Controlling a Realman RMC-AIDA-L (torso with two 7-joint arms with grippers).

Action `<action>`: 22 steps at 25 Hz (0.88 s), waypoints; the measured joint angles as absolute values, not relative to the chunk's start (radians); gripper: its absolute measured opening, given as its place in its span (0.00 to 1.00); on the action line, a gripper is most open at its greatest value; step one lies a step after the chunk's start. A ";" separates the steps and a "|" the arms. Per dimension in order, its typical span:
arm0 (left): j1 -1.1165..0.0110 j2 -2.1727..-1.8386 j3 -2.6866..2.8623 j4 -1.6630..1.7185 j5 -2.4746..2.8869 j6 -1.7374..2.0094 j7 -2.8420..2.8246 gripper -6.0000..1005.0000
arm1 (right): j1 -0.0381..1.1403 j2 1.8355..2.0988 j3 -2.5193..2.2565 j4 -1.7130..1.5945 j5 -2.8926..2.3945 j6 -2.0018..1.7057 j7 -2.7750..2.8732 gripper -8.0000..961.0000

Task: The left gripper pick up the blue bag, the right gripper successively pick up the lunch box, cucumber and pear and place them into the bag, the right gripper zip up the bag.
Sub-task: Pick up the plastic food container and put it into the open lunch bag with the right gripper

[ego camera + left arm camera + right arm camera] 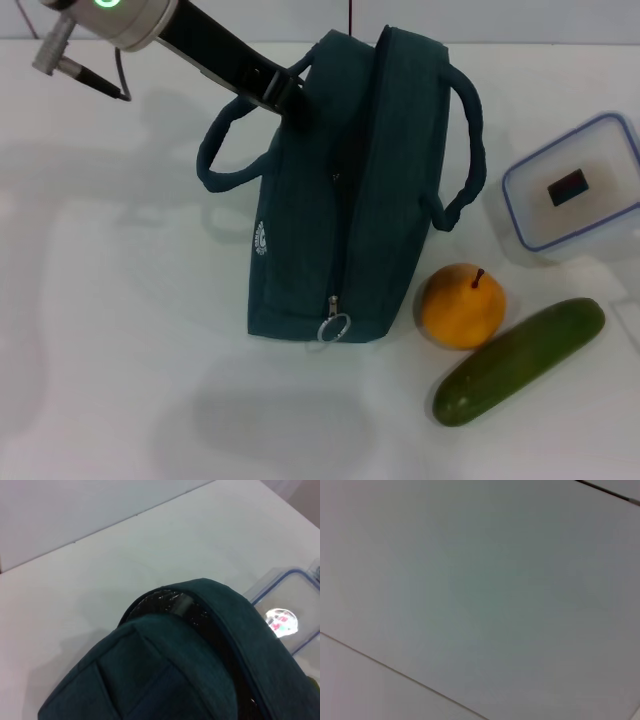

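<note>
The blue bag (340,200) stands in the middle of the table, its zip pull (334,327) at the near end. My left gripper (288,92) reaches in from the far left and meets the bag's far top edge beside a cord handle. The left wrist view looks down on the bag (165,670), whose top gapes a little and shows foil lining. The lunch box (575,190) (290,615) lies to the right of the bag. The pear (460,305) sits by the bag's near right corner, with the cucumber (520,360) lying aslant just in front of it. The right gripper is out of view.
The white table (120,300) stretches bare to the left of the bag and in front of it. The right wrist view holds only a plain pale surface.
</note>
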State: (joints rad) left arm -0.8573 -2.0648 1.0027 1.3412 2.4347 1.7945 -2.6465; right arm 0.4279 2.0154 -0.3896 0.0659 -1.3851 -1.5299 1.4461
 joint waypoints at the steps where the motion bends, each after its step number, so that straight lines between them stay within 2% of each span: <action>1: -0.858 -2.065 1.004 1.341 2.436 1.794 -2.647 0.04 | 0.428 2.015 -0.390 0.063 -1.385 -1.535 1.446 0.11; 22: -0.861 -2.080 1.020 1.337 2.451 1.791 -2.653 0.04 | 0.477 2.018 -0.372 0.023 -1.332 -1.786 1.441 0.11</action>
State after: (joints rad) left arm -0.8609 -2.0796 1.0196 1.3369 2.4510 1.7910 -2.6528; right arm 0.4768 2.0184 -0.3722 0.0229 -1.3325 -1.7864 1.4413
